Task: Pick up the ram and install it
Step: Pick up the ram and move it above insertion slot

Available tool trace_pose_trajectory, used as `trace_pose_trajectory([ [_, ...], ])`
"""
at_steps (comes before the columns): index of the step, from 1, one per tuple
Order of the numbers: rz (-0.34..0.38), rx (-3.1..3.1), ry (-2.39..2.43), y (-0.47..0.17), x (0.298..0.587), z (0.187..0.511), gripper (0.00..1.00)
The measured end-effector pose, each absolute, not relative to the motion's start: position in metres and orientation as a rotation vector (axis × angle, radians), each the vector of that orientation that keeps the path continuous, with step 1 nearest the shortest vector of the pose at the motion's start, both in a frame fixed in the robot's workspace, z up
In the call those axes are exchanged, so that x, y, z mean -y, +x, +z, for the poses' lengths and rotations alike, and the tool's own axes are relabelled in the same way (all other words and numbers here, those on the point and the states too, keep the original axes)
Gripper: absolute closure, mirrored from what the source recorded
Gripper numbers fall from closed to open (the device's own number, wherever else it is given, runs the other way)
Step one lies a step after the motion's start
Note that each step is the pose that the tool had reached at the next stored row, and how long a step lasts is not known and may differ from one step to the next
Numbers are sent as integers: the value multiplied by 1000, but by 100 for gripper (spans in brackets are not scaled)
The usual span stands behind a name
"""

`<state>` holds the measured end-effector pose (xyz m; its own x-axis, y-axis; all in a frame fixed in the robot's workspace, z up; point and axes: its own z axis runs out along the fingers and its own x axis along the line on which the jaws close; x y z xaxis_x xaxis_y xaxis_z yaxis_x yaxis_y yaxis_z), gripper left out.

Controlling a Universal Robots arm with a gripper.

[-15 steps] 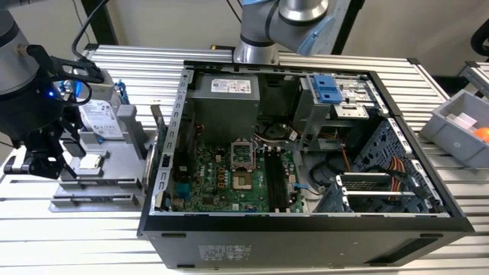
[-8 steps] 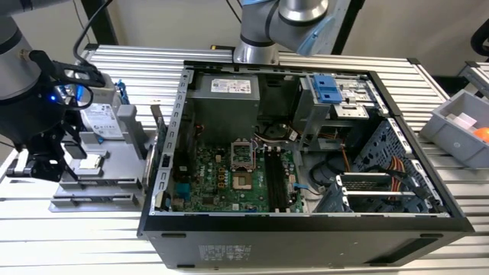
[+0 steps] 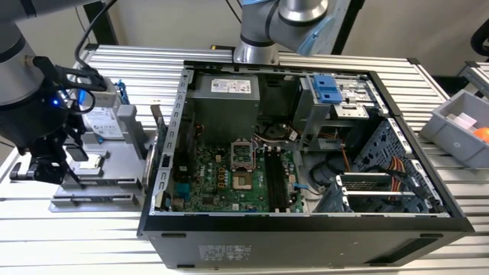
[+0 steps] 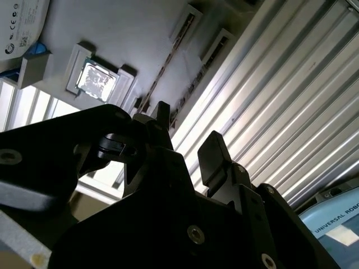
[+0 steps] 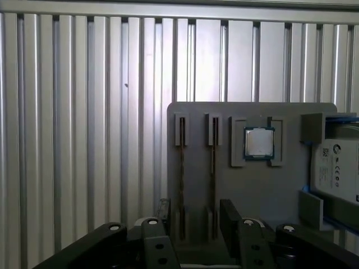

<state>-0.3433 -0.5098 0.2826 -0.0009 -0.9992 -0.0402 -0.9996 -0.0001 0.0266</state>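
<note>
Centring the spread black gripper (image 5: 196, 217) over one thin, edge-on ram stick (image 5: 213, 168) matters, its twin (image 5: 181, 168) standing just beside in the grey holder (image 5: 252, 190).

The exterior view sits high up and looks down into the open computer case (image 3: 306, 238), from far enough back to see the metal table (image 3: 137, 60) around it. The first wrist view rides on the arm (image 3: 23, 109) and looks straight down past the gripper (image 5: 196, 216) at the grey holder (image 5: 252, 185). The second wrist view is tilted and very near the gripper, looking at the same holder. All three views share that holder.
</note>
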Motion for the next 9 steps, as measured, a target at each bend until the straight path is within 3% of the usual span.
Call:
trace_pose_trajectory([
  [9,74,-2215,-2214,-343,510,276,0],
])
